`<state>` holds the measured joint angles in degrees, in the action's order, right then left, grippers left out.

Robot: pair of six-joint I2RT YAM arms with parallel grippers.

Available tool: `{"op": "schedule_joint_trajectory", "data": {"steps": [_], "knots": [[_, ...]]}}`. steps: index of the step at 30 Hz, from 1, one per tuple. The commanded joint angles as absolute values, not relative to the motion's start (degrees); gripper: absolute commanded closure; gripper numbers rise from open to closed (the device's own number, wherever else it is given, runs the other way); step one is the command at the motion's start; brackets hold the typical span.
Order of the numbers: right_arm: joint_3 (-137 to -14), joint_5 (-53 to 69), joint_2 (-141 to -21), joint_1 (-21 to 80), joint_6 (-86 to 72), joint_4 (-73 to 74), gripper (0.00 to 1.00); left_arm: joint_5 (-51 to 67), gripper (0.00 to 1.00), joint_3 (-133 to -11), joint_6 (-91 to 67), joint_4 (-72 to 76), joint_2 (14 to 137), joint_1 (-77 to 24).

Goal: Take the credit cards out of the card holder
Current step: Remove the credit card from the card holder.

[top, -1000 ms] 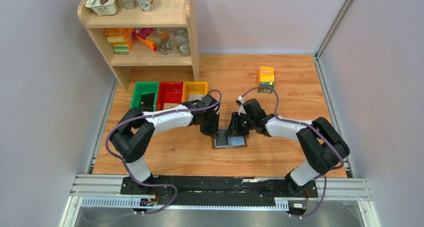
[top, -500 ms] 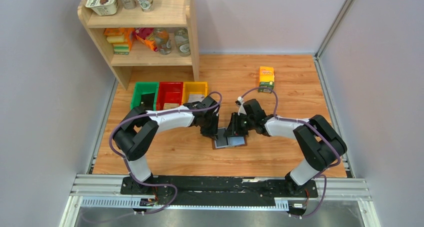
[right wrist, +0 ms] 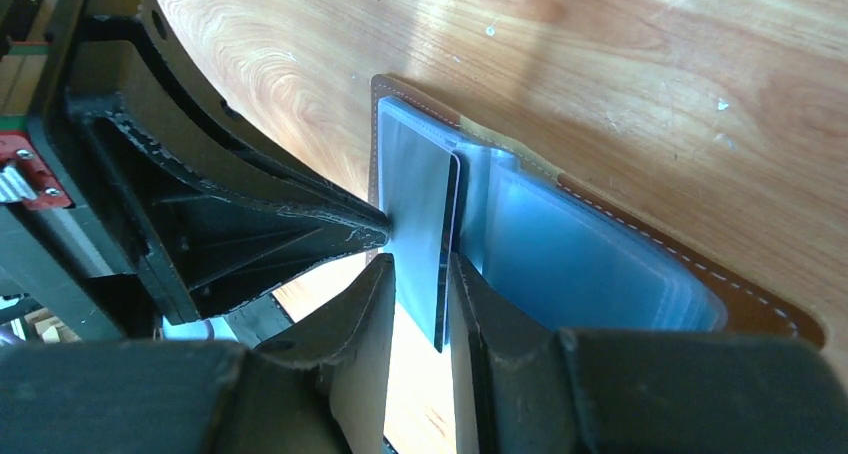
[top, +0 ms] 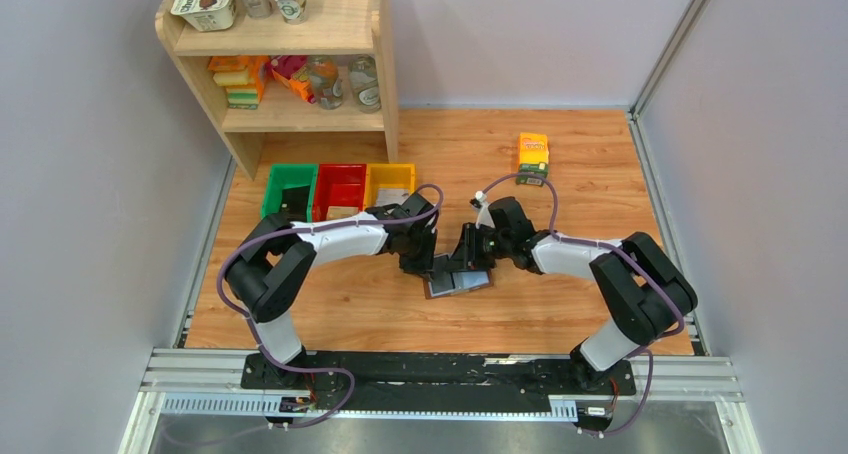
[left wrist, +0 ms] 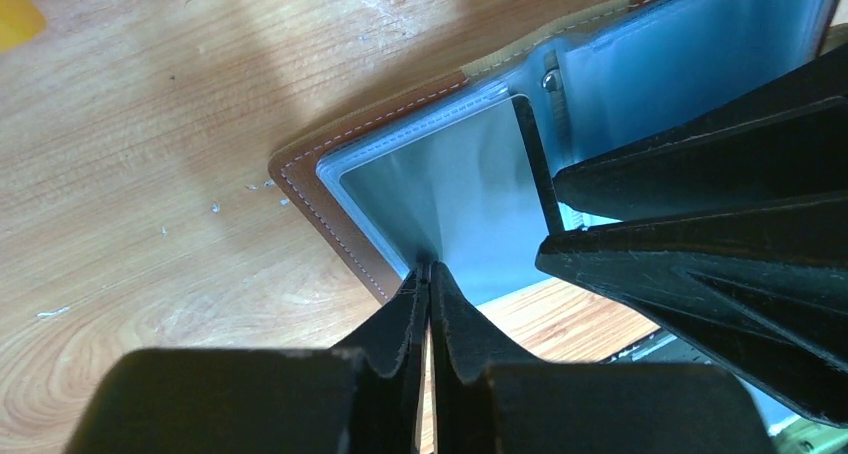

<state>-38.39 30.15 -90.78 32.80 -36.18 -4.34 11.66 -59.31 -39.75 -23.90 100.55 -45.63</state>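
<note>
**Top external.** Item: card holder [top: 452, 284], lying open at mid-table [top: 600, 304]. The left gripper [top: 432, 266] is at its 9 o'clock edge and the right gripper [top: 468, 265] is over the spine, with the wrists nearly touching. The coloured bins [top: 340, 187] lie at 10 o'clock from the holder and the carton [top: 532, 158] at 1 o'clock, both well apart from it. Against the frame a second back, the holder now sits slightly askew, its 3 o'clock end swung away from the arm bases, and the two wrists stand about as far apart as before.

**Left wrist.** The left fingers [left wrist: 400, 314] are all but closed, pinching the near edge of a clear sleeve [left wrist: 440, 189]. At the sleeve's 3 o'clock side a dark card [left wrist: 535, 164] stands edge-on between the right gripper's tips.

**Right wrist.** The right jaws stand partly apart astride the card. A gap shows on the 9 o'clock side, so no clamp is seen. Whether the card has left its pocket cannot be told.

**Step, as judged.** A card is being worked out of its sleeve. Next, the right jaws need to close on the card and draw it along the pocket while the left pins the sleeve.
</note>
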Motion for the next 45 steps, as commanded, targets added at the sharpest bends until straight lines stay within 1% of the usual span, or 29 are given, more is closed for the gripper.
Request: {"op": "schedule_joint_trajectory", "data": {"steps": [1, 3, 4, 6, 11, 26, 32, 36, 41, 45], "knots": [[-38.1, 34.5, -89.2, 33.0, -36.7, -8.5, 0.73, 7.1, 0.93, -57.0, -38.9, -26.1, 100.5, -45.8], [-38.1, 35.6, -89.7, 33.0, -36.8, -9.4, 0.74, 6.9, 0.96, -56.9, -38.9, -26.3, 100.5, -45.8], [-38.0, 36.1, -90.3, 33.0, -36.9, -9.8, 0.75, 6.9, 0.99, -56.7, -38.9, -26.2, 100.6, -45.7], [-37.8, 37.3, -91.1, 33.0, -37.5, -11.8, 0.76, 7.2, 1.0, -56.4, -39.1, -25.8, 100.7, -45.7], [-37.8, 40.3, -94.0, 33.0, -38.8, -15.2, 0.76, 8.2, 1.0, -56.2, -39.1, -24.2, 101.9, -45.7], [-41.0, 43.5, -100.7, 35.0, -38.3, -15.0, 0.74, 8.1, 1.0, -56.0, -38.5, -23.2, 102.3, -45.7], [-40.2, 44.6, -99.3, 33.7, -37.1, -14.3, 0.74, 6.9, 1.0, -56.3, -38.5, -25.4, 102.2, -45.7], [-37.6, 46.4, -97.8, 30.8, -39.0, -17.8, 0.75, 6.3, 1.0, -55.9, -38.8, -25.5, 102.0, -45.7], [-36.1, 47.0, -96.6, 30.0, -39.4, -19.9, 0.77, 6.3, 1.0, -56.0, -38.9, -25.8, 102.4, -45.7], [-34.2, 48.2, -96.4, 28.4, -41.4, -24.2, 0.79, 6.2, 1.0, -55.9, -38.9, -25.7, 102.5, -45.7]]}}
